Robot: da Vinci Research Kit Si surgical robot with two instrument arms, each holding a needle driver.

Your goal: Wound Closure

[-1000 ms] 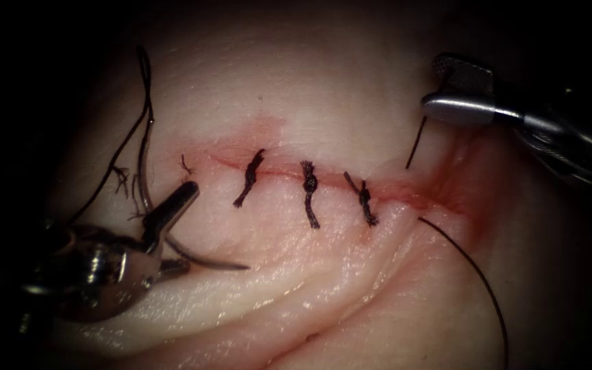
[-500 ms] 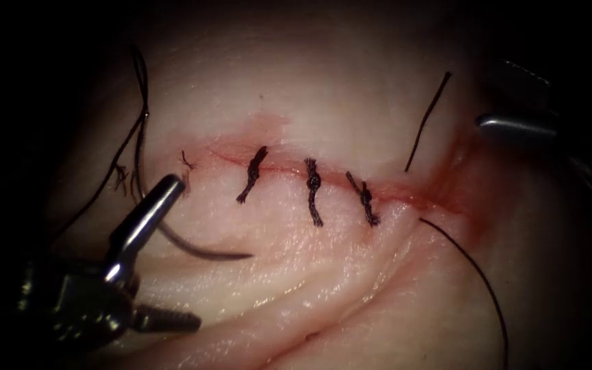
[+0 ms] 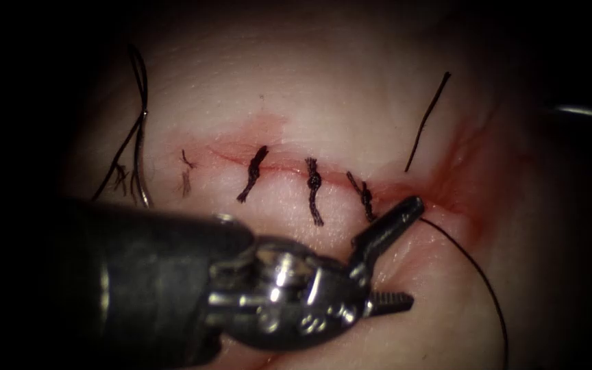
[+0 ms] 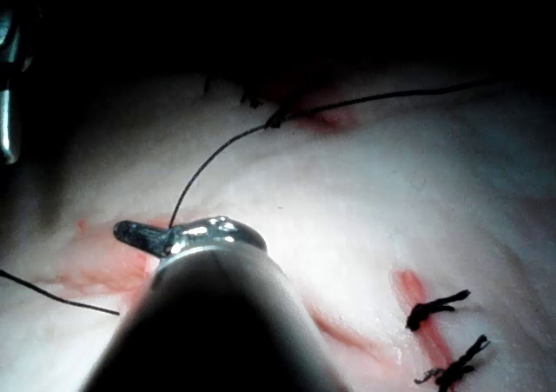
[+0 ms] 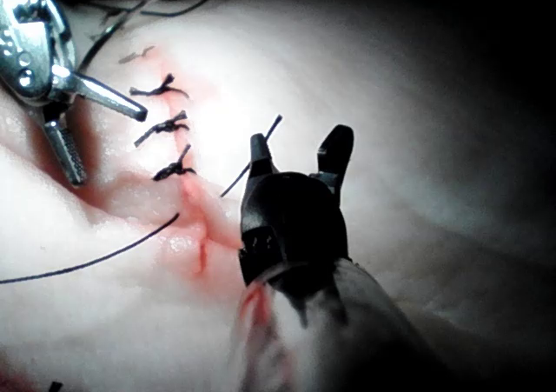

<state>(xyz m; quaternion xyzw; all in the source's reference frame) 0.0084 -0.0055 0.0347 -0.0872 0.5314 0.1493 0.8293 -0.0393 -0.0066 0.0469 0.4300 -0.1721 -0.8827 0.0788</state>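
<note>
My left tool (image 3: 410,251) reaches across from the left with its jaws open at the right end of the cut (image 3: 405,194), holding nothing; the right wrist view shows it (image 5: 106,140) open too. The needle (image 3: 142,179) lies free on the tissue left of the cut, and its curve runs under the left shaft. My right tool (image 5: 300,153) stands open and empty to the right of the cut, at the endoscope view's right edge (image 3: 582,110). Thread (image 3: 475,266) leaves the cut's right end toward the lower right. A short thread end (image 3: 427,120) rises free.
Three knotted stitches (image 3: 313,192) cross the cut left of the open jaws. Red fluid (image 3: 457,179) stains the tissue at the cut's right end. More thread (image 3: 135,89) loops at the far left above the needle. A deep fold (image 3: 440,322) runs below the cut.
The left tool left the needle lying at the lower left and swept right to the cut's right end. The right tool let the short thread end go and drew back to the right.
</note>
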